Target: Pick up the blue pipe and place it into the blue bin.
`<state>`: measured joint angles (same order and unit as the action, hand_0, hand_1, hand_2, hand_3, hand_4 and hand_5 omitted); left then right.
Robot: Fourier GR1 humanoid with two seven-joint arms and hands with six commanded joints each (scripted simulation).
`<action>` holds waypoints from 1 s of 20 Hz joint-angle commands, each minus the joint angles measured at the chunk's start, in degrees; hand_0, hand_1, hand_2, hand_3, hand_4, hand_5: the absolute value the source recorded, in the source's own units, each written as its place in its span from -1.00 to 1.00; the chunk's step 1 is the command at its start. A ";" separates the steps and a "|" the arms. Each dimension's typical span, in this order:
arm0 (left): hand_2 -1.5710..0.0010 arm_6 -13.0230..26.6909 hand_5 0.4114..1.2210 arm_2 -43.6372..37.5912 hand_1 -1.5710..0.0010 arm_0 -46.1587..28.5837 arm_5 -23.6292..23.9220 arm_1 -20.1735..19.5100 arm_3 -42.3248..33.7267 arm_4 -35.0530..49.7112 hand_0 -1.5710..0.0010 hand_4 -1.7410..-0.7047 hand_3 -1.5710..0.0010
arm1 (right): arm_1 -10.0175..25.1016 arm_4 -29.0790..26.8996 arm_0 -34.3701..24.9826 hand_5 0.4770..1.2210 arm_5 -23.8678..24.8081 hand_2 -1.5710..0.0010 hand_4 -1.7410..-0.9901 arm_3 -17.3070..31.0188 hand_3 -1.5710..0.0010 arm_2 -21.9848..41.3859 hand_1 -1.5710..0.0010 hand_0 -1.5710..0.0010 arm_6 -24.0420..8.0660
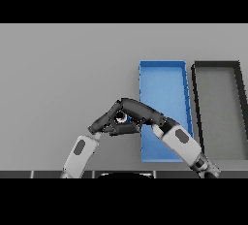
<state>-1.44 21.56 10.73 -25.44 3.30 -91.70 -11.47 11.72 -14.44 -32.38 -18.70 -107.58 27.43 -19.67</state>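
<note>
Head view: the right hand's fingers (pixel 127 106) curl over the blue pipe (pixel 123 118), of which only a small patch shows, so its long axis cannot be told. The left hand (pixel 107 120) meets it from the left; whether it grips is unclear. The pipe is held above the bench (pixel 63 73), just left of the blue bin (pixel 162 65). The right forearm crosses the bin.
</note>
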 commanded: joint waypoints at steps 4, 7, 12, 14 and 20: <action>0.65 3.27 0.30 -0.85 0.64 -0.85 -1.90 0.93 -0.90 -1.84 0.61 0.34 0.69 | -1.42 1.85 1.07 0.99 -0.19 -1.00 -1.00 -0.55 -0.99 0.39 -1.00 -1.00 -1.13; 0.82 5.13 -0.28 -1.61 0.82 -0.04 -1.09 2.17 0.13 -1.49 0.80 0.47 0.84 | -2.49 3.28 1.58 0.99 -0.96 -1.00 -1.00 -0.52 -1.00 -0.19 -1.00 -1.00 -2.07; 0.94 5.52 -0.75 -1.81 0.94 -0.92 -0.22 1.99 0.31 -2.17 0.93 0.53 0.95 | -4.92 2.27 3.31 1.00 -2.94 -1.00 -1.00 -0.76 -1.00 -2.17 -1.00 -1.00 -2.82; 0.96 5.73 -0.82 -1.65 0.96 -1.53 -0.01 1.89 0.31 -2.54 0.96 0.57 0.97 | -6.59 -2.21 2.68 1.00 -2.94 -1.00 -1.00 -1.22 -1.00 -4.23 -1.00 -1.00 -5.04; 0.99 5.90 -0.91 -1.57 0.99 -1.52 -0.70 1.52 0.37 -2.38 0.99 0.61 0.99 | -7.14 -15.15 -8.72 1.00 1.81 -1.00 -1.00 -0.75 -1.00 -13.18 -1.00 -1.00 -15.25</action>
<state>4.35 19.99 9.20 -26.14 4.82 -91.32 -13.83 4.65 -29.48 -41.17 -16.91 -108.31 14.16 -34.91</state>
